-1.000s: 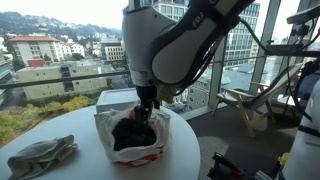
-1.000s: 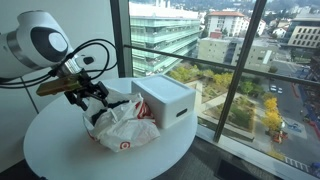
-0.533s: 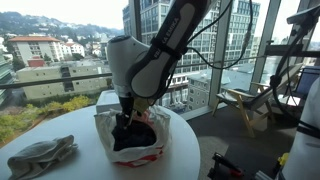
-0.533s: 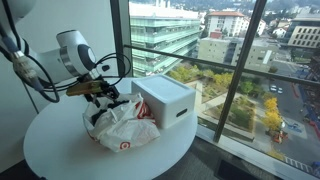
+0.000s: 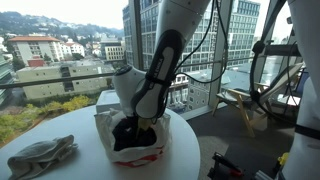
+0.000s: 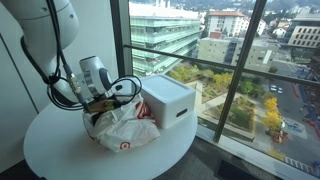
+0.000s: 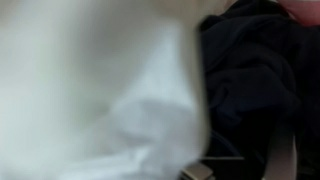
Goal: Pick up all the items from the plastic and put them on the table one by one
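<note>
A white plastic bag (image 5: 150,145) with red print lies open on the round white table (image 5: 80,165); it also shows in an exterior view (image 6: 125,125). Dark cloth (image 5: 130,135) fills the bag. My gripper (image 5: 128,125) is lowered into the bag's mouth, its fingers hidden among the cloth and plastic in both exterior views. The wrist view is blurred: white plastic (image 7: 90,90) on the left, dark cloth (image 7: 250,70) on the right. The jaws are wide open.
A grey bundle of cloth (image 5: 40,155) lies on the table away from the bag. A white box (image 6: 167,100) stands right behind the bag near the window. The table's edge is close to the glass.
The arm has come down and the gripper has sunk from above the bag's mouth into the bag among the dark cloth.
</note>
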`<action>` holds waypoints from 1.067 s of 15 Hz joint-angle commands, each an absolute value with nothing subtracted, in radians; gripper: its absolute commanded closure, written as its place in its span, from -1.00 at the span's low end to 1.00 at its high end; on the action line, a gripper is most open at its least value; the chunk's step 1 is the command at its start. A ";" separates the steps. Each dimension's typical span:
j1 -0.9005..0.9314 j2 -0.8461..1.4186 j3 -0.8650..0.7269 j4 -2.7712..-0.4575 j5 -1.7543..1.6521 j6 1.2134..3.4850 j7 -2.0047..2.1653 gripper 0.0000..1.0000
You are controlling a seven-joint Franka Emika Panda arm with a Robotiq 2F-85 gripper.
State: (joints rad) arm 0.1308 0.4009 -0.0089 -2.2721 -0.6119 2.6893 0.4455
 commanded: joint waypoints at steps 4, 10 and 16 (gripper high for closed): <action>0.205 0.437 -0.080 -2.279 -0.539 2.753 0.435 0.01; 0.267 0.356 -0.137 -2.334 -0.514 2.716 0.503 0.87; 0.346 0.095 -0.121 -2.407 -0.581 2.473 0.701 0.90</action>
